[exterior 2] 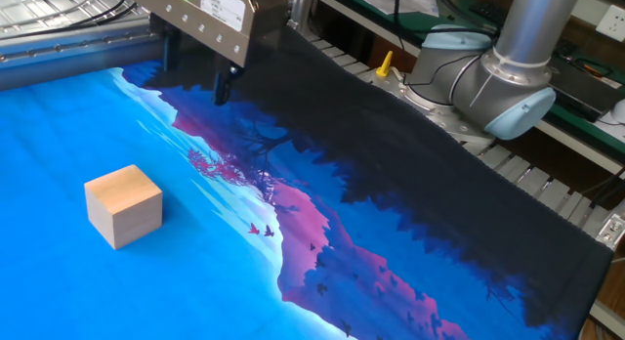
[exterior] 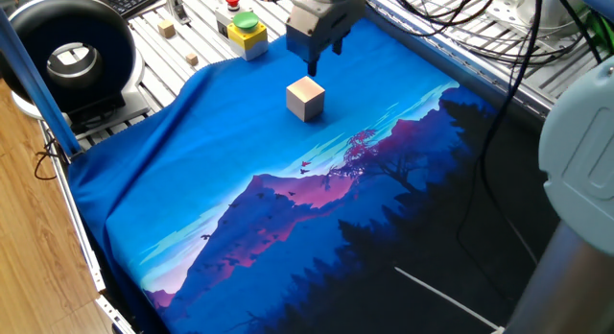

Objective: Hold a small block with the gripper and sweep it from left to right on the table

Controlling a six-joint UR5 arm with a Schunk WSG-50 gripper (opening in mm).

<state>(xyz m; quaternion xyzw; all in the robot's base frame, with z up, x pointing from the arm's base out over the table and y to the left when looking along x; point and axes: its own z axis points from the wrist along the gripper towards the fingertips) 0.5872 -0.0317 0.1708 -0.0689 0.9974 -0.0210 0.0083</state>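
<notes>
Presently listed, largest first: worktop (exterior: 173, 171) (exterior 2: 59, 281), a broad flat surface draped in blue cloth printed with purple mountains and dark trees, the dark treeline running along the side nearest the arm's base. Slatted aluminium surface (exterior: 182, 22), bare metal, bordering the cloth at its far edge in one fixed view. Robot arm, silver-grey with pale blue joint caps (exterior 2: 508, 76), its base mounted beyond the dark edge of the cloth in the other fixed view. Black ring-shaped unit (exterior: 67, 51) with a pale centre, standing off the cloth at the upper left of one fixed view. Pincer (exterior: 319, 54) (exterior 2: 195, 71), a boxy head on the arm's end, raised above the cloth with its two dark fingers pointing down; the fingers stand apart with a gap between them and hold nothing. Yellow control box (exterior: 245, 32) carrying a green button, with a red button on a separate box behind it, on the slats just beyond the cloth edge. Small block (exterior: 305, 97) (exterior 2: 123, 205), plain light tan wooden cube, resting flat on the bright blue part of the cloth, untouched; in one fixed view it sits just below the pincer fingers in the picture, and in the other fixed view it lies well apart from them, toward the near left. Two much tinier wooden cubes (exterior: 168, 28) (exterior: 192, 59), lying on the slats near the yellow box.
</notes>
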